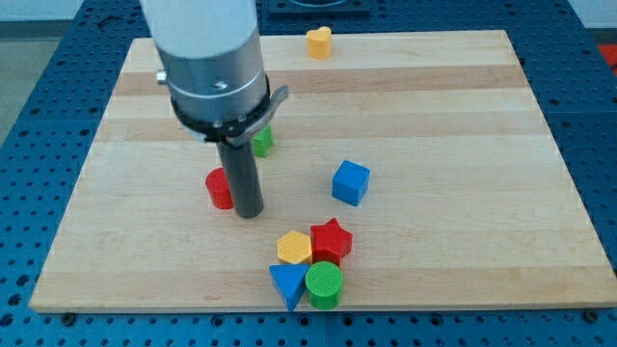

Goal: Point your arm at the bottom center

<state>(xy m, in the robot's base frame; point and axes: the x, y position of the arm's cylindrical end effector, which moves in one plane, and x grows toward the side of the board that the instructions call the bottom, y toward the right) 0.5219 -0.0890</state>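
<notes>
My tip [250, 214] rests on the wooden board [463, 116], left of centre. A red block [219, 188] sits just left of the rod, touching or nearly touching it. A green block [262, 142] shows partly behind the rod, above the tip. A blue cube [351, 182] lies to the tip's right. Near the view's bottom centre sits a cluster: a yellow hexagon [294, 248], a red star [333, 239], a blue triangle [286, 283] and a green cylinder [325, 283]. The cluster is below and right of my tip.
A yellow heart-shaped block [319, 41] lies at the board's top edge. The arm's wide grey housing [212, 67] hides part of the upper left board. A blue perforated table [39, 116] surrounds the board.
</notes>
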